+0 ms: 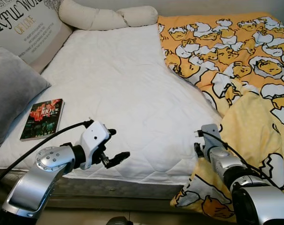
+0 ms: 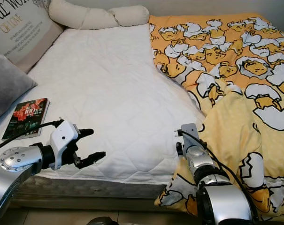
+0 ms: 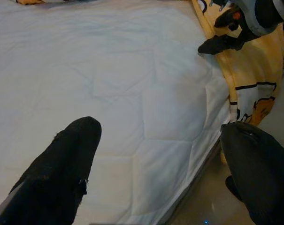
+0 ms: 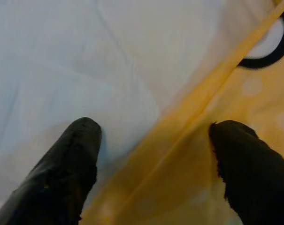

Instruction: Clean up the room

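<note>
Right wrist view: right gripper (image 4: 151, 154) spread wide, empty, straddling the yellow quilt (image 4: 217, 117) edge (one finger lower left).

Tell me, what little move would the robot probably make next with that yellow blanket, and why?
Probably close the right gripper on the edge of the yellow blanket. Its open fingers straddle the blanket's folded hem where it meets the white mattress, so a pinch there looks ready. The blanket lies bunched on the robot's right side, and gripping its edge would let it be pulled flat.
</note>
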`<state>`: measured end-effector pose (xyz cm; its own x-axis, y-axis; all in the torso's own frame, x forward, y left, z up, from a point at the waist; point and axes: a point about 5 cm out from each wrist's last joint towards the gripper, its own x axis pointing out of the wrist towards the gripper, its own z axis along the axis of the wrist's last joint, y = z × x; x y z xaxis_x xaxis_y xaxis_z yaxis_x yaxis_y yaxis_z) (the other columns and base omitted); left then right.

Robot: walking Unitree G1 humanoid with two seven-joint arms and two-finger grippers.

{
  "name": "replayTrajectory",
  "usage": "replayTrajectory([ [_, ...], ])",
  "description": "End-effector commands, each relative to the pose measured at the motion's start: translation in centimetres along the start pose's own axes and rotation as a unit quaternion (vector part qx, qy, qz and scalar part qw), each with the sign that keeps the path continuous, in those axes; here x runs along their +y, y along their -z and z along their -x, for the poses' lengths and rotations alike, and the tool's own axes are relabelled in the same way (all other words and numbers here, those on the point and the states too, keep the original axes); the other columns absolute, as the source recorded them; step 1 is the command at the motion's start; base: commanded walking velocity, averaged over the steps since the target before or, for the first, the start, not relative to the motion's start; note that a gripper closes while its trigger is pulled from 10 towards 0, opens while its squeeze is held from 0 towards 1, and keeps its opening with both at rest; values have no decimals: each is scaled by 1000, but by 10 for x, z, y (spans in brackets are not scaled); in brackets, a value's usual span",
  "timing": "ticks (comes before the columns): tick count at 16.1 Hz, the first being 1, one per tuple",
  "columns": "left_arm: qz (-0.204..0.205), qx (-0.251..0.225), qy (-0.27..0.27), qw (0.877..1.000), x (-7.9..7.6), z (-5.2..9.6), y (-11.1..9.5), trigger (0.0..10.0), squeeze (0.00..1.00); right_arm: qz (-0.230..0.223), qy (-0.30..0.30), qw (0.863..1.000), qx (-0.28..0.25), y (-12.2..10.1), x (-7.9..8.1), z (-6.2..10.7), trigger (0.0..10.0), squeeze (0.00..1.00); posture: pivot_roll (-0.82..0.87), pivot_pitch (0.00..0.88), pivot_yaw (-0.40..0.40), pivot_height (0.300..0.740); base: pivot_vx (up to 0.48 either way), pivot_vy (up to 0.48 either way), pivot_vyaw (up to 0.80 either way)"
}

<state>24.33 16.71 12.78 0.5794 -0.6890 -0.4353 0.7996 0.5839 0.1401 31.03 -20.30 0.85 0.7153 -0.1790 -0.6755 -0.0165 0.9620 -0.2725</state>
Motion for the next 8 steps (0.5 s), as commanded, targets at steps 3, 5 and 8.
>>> replayTrajectory([
  [3, 2, 11, 7, 1000, -2, 6, 0, 10000, 0, 6, -3, 999, 34, 12, 5, 0, 0, 0, 236, 0, 70, 740, 0, 0, 0],
  [5, 2, 12, 9, 1000, -6, 5, -2, 10000, 0, 8, -8, 999, 47, 18, 5, 1, 0, 0, 236, 0, 65, 740, 0, 0, 0],
  [8, 2, 10, 10, 1000, -13, 3, -5, 10000, 0, 6, -7, 998, 56, 22, 2, 1, 0, 0, 233, 0, 64, 740, 0, 0, 0],
])
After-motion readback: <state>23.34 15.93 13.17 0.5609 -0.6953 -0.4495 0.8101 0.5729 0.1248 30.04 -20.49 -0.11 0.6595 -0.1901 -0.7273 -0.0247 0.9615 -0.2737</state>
